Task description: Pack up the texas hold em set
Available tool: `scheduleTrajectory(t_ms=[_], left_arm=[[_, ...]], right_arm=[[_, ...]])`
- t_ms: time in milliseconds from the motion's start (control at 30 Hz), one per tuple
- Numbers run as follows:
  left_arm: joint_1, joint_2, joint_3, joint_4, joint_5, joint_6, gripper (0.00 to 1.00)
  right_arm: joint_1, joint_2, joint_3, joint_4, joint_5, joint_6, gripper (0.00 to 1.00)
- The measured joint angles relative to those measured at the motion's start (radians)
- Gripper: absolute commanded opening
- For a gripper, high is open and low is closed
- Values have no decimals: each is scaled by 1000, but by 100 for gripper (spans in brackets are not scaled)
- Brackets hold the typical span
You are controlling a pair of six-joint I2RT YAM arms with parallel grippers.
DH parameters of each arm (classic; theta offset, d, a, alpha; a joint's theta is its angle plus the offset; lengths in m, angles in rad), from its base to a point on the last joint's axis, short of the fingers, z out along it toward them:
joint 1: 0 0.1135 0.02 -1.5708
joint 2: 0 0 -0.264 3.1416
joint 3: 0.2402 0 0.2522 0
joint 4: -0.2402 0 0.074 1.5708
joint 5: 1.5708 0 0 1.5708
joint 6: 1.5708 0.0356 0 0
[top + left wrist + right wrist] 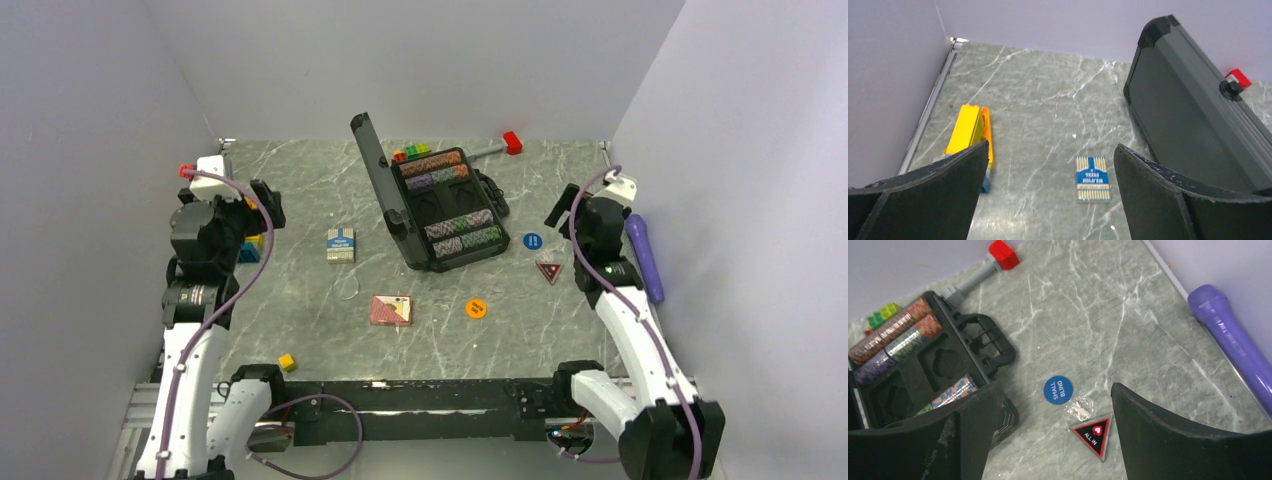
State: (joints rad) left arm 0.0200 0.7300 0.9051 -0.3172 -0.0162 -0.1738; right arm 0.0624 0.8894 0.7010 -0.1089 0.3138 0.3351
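Left tool (1050,146) and right tool (1054,387) hang wide open, empty; the flat triangle marker (1093,434) on the right side could skid across the bench (1148,340) when pinched.

One briefcase (380,170), four chip rows (432,163), two card decks (341,244) and three markers (532,241) are counted, plus one yellow cube (287,362).

Grey marbled table (300,190) noted as the work surface. Small yellow cube (287,362) recorded near its front-left corner, standing alone. Purple cylinder (645,256) found lying along the right edge. Grey rod with red head (505,144) seen at the far edge, with green, yellow and red bricks (412,152) near it. Yellow-orange block stack (969,131), set on blue pieces, observed by the left edge. Crumpled clear scrap (1081,409) logged on the right side.
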Motion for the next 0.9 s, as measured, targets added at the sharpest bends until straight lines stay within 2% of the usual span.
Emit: scheduleTrajectory(t_ms=[167, 367, 433, 567, 733, 900], left_arm=[[0, 50, -19, 72, 45, 17, 99], [0, 86, -51, 61, 106, 59, 99], [0, 86, -51, 61, 110, 71, 99], [0, 87, -51, 62, 118, 85, 99], [0, 107, -51, 56, 124, 87, 99], [0, 118, -51, 48, 124, 87, 99]], right_arm=[[-23, 174, 114, -125, -51, -11, 73], [-137, 354, 217, -217, -154, -37, 63], [-176, 426, 256, -236, -198, -59, 56], [-200, 581, 330, -268, -291, -102, 48], [-195, 715, 349, -317, -349, -141, 46], [-195, 748, 349, -341, -357, -158, 46]])
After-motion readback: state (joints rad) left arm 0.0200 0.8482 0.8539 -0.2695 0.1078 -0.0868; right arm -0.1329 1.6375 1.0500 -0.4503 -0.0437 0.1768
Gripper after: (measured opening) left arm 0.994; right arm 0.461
